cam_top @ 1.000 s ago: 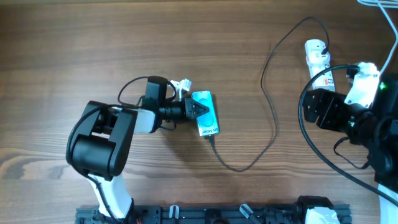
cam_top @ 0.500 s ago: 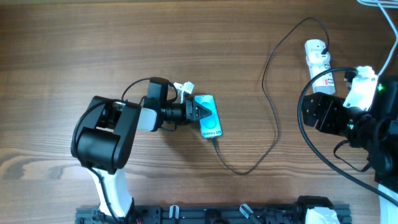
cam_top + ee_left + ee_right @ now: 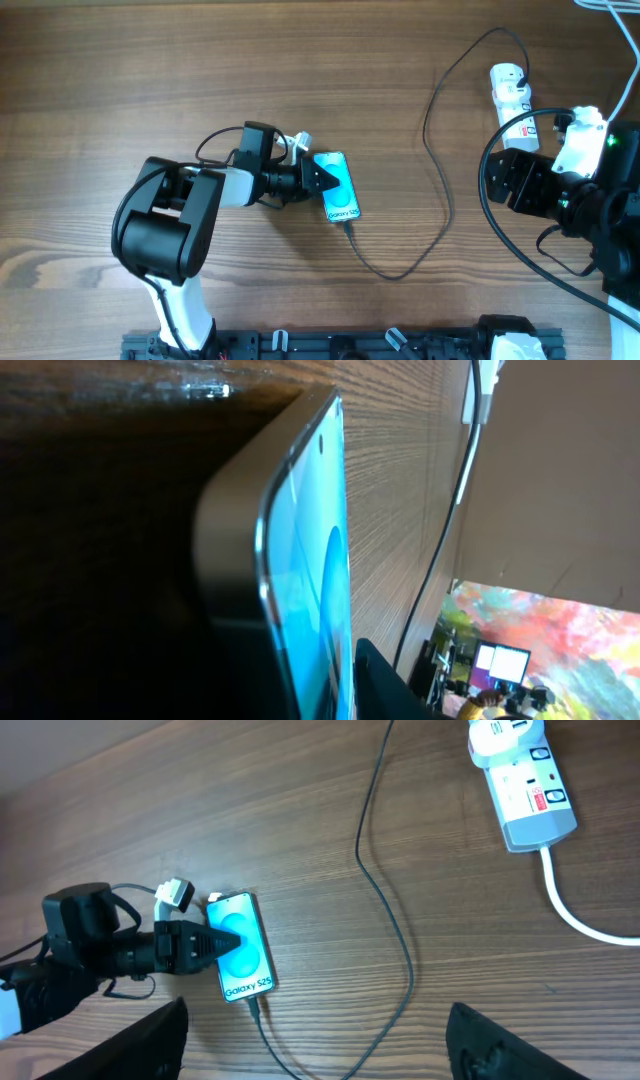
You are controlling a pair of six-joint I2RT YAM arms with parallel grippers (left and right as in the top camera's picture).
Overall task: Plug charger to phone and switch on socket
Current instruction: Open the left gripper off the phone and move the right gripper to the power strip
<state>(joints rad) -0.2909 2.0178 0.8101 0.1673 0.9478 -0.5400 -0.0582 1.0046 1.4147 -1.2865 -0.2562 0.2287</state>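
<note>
Red switch (image 3: 545, 797) next: with left gripper (image 3: 322, 181) clamped on phone (image 3: 343, 197) edge, close wide-open, empty right gripper (image 3: 318, 1030), then press its fingertips onto switch, clear of charger (image 3: 360, 845) cable

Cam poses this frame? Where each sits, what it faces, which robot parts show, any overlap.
Overhead: above the table, facing straight down; phone, charger, socket, left arm, right arm, left gripper at the phone.
Left wrist: low, hard against the phone's edge, looking along the table; one dark fingertip at the bottom.
Right wrist: raised at the right, facing down and left; right gripper fingers in the bottom corners, left arm too.
Shared: phone in all three; socket and charger in overhead and right wrist.
</note>
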